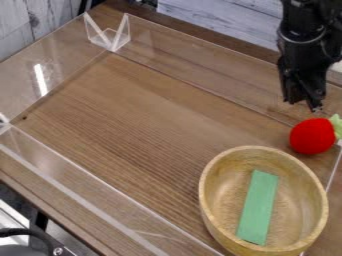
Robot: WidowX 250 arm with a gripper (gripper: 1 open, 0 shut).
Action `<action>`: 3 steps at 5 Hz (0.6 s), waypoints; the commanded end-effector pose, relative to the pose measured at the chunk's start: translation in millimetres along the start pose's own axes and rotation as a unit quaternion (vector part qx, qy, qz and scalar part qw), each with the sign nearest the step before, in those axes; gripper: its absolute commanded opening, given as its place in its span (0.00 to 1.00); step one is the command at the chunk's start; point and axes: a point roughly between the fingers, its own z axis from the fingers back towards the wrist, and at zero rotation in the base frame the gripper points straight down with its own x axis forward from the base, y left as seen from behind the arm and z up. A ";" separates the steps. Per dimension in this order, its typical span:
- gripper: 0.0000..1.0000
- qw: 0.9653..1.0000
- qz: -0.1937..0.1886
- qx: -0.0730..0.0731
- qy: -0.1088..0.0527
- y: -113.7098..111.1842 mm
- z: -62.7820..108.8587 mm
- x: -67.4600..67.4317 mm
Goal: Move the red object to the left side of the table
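The red object (313, 136), a small round toy fruit with a pale green leafy top, rests on the table (147, 120) at the far right edge. My dark gripper (305, 100) hangs just above and behind it, apart from it, pointing down. Its fingers stand a little apart and hold nothing.
A round light-wood bowl (214, 176) sits at the front right, close below the red object, with a flat green strip (259, 206) inside. Low clear acrylic walls (54, 165) edge the table. A small clear folded stand (107, 32) sits at the back left corner.
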 end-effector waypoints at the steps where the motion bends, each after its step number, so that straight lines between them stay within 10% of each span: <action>1: 1.00 0.999 -0.033 -0.010 -0.029 4.1 -3.8 9.7; 2: 0.00 0.997 -0.063 -0.016 -0.041 7.3 -0.4 12.2; 3: 0.00 0.997 -0.065 -0.023 -0.038 3.8 -9.1 11.2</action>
